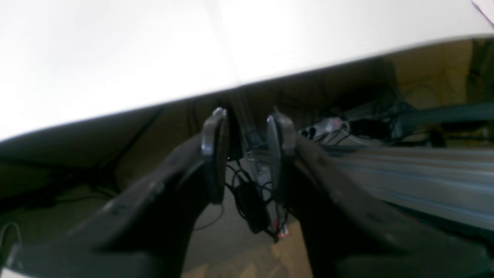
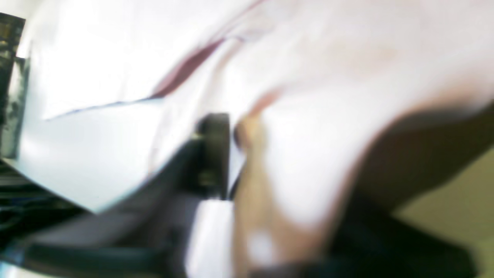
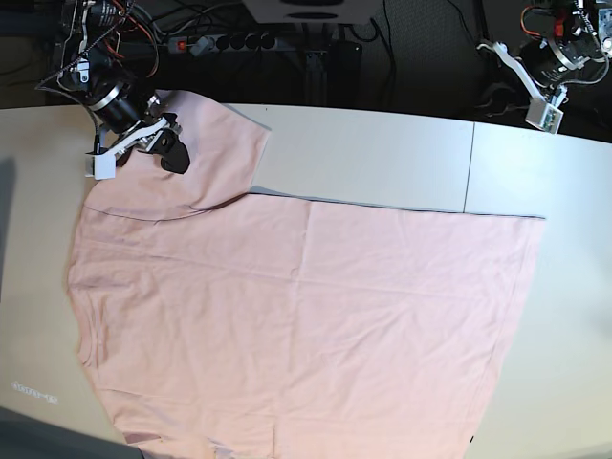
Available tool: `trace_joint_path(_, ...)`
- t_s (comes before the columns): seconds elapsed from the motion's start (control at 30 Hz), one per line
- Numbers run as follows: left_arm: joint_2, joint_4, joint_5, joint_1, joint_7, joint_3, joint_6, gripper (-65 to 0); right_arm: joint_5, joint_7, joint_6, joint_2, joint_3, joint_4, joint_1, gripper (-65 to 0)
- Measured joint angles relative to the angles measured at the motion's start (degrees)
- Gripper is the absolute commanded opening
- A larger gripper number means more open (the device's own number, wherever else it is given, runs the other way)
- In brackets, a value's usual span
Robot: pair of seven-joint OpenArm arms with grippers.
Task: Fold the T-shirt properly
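Observation:
The pale pink T-shirt (image 3: 296,325) lies spread flat on the white table (image 3: 382,158), plain side up, with one sleeve (image 3: 215,153) reaching to the far left. My right gripper (image 3: 174,155) sits on that sleeve. The blurred right wrist view shows pink cloth (image 2: 308,116) pinched against its dark finger (image 2: 214,150), with the other finger hidden under the fabric. My left gripper (image 1: 247,133) hangs beyond the table's far right edge, off the shirt. Its fingers stand apart with nothing between them.
The table's far edge (image 1: 239,87) runs just ahead of the left gripper, with floor and cables below it. A seam (image 3: 469,167) crosses the tabletop. A power strip (image 3: 225,42) and wiring lie behind the table. The shirt's hem (image 3: 521,287) lies toward the right.

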Motion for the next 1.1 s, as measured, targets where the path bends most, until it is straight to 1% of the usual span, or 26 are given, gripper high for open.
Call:
trace_joint_path(0.07,-0.2,1.8,-3.3,-0.2,2.7,-2.8,0.0,-40.4,-1.4,0.0,0.0,0.0,0.0,0.0,0.6,-65.0)
trace_joint_path(0.17,-1.7,3.9,-6.2,-0.4,3.3,-5.5,0.0,-34.6,-4.4,0.4,0.0,0.0,0.0,0.1,1.6,-65.0)
trace_joint_path(0.27,-4.2,4.2,-7.0,-1.4,3.6,-6.8,0.0,-34.4,-6.4,0.4,0.0,0.0,0.0,0.1,2.3,-65.0)
trace_joint_path(0.4,-7.6,3.4,-7.2,-6.4,3.9,-6.8,-0.2,-34.4,-7.0,0.9,0.0,0.0,-0.1,0.1,2.4,-65.0)
trace_joint_path(0.47,-9.6,0.5,-7.3,-10.4,3.5,-6.6,-0.3,-34.4,-7.0,0.9,0.0,0.0,-0.1,0.1,2.4,-65.0)
trace_joint_path(0.57,-11.8,-7.5,-7.8,-17.3,3.4,-5.7,-0.7,-34.4,-7.0,0.9,0.0,0.0,-0.1,0.1,2.4,-65.0)
trace_joint_path(0.7,-13.9,-21.3,-7.8,-28.3,3.8,-0.7,-0.5,-34.3,-7.3,0.9,0.0,0.0,-0.1,0.1,2.4,-65.0)
trace_joint_path(0.8,-14.6,-32.0,-8.1,-36.5,3.3,5.5,-0.5,-24.0,-7.3,0.9,0.0,0.0,-0.1,0.1,2.4,-65.0)
trace_joint_path(0.83,-14.7,-35.5,-8.2,-39.0,3.3,7.5,-0.5,-22.8,-7.3,0.9,0.0,0.0,-0.1,0.1,2.4,-65.0)
trace_joint_path(0.9,-14.5,-41.6,-9.0,-43.4,3.8,10.9,-0.4,-22.8,-7.3,0.9,0.0,0.0,-0.1,0.1,2.4,-65.0)
trace_joint_path(0.97,-14.6,-46.0,-11.8,-46.9,4.3,13.2,-0.4,-22.8,-7.3,0.9,0.0,0.0,-0.1,0.1,2.4,-65.0)
trace_joint_path(1.03,-14.8,-48.8,-12.5,-50.0,5.7,15.1,-0.4,-22.8,-7.3,0.9,0.0,0.0,-0.1,0.1,2.4,-65.0)
trace_joint_path(1.1,-14.7,-50.4,-13.3,-51.7,5.9,16.3,-0.4,-22.8,-7.3,0.8,0.0,0.0,-0.1,0.1,2.4,-65.0)
